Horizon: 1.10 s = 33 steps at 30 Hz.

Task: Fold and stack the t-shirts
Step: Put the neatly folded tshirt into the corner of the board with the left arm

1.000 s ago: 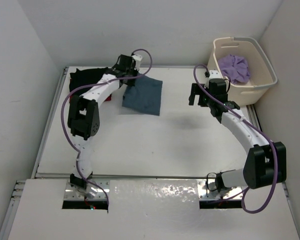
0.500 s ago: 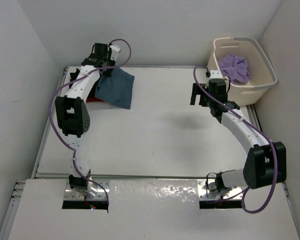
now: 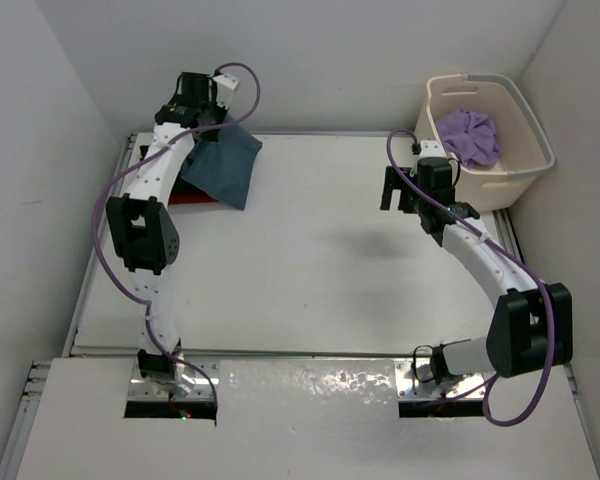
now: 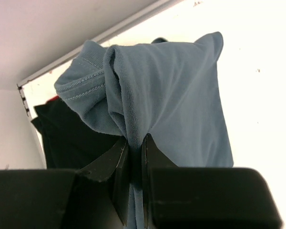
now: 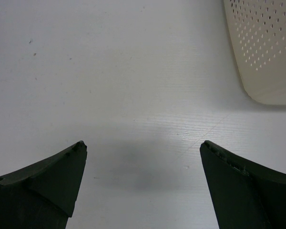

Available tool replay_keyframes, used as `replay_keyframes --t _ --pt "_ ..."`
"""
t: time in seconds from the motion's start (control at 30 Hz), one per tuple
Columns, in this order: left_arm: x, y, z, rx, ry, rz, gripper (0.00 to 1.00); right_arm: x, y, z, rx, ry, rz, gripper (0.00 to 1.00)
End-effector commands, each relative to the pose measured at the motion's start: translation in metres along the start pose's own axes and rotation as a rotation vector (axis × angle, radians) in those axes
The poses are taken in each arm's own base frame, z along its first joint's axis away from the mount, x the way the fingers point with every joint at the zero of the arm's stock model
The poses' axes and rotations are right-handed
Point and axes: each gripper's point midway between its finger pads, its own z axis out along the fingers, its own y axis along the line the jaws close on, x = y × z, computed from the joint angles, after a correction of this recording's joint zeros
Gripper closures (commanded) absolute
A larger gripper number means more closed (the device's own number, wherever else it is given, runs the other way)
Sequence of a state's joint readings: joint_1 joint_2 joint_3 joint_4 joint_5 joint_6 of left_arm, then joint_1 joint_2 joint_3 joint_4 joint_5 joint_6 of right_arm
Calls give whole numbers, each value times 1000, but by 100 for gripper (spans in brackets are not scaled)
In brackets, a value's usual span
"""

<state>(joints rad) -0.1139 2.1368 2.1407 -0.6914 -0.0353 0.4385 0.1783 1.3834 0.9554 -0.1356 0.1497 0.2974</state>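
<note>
My left gripper [image 3: 208, 135] [image 4: 135, 143] is shut on a bunched fold of the dark teal-blue t-shirt [image 3: 225, 165] [image 4: 181, 95], which hangs folded at the table's far left corner. Below it lies the black t-shirt [image 4: 71, 138], with a sliver of the red t-shirt [image 3: 195, 198] [image 4: 55, 99] showing at its edge. The lavender-purple t-shirt [image 3: 470, 135] sits crumpled in the basket. My right gripper [image 3: 395, 192] [image 5: 143, 145] hovers open over bare table left of the basket, holding nothing.
The cream perforated laundry basket [image 3: 525, 165] [image 5: 267, 47] stands at the far right corner against the wall. White walls close in the table on the left, back and right. A raised rail [image 3: 100, 230] runs along the left edge.
My left arm has swung left and back, carrying the teal-blue t-shirt from the table's middle-left over the black and red shirts. The right arm has not moved.
</note>
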Motion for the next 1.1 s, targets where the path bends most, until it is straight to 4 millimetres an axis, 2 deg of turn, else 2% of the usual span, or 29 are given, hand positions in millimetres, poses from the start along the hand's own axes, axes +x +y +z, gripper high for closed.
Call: replay_keyframes --t 0.0,0.17,0.33,0.6,0.63,0.73,0.93,1.07 --pt "-64 45 -59 -94 -207 -42 100 -12 -2 0 7 -37 7 1" --pt "-71 59 -73 -111 -243 -63 100 -11 0 2 -2 -34 12 1" --pt "-67 67 -73 -122 -235 -73 100 -8 6 8 -25 -13 23 1" --pt "-75 85 -89 -125 -289 -93 100 -4 6 11 -25 -1 25 1" --pt "-71 94 -91 -135 -288 -104 100 -3 7 11 -27 3 28 1" --pt "-67 104 -93 -145 -284 -107 100 -1 6 13 -23 10 27 1" --pt "-54 119 -89 -142 -269 -129 100 2 5 17 -16 24 25 1" --pt "-40 121 -72 -112 -241 -121 100 4 5 19 -13 33 23 1"
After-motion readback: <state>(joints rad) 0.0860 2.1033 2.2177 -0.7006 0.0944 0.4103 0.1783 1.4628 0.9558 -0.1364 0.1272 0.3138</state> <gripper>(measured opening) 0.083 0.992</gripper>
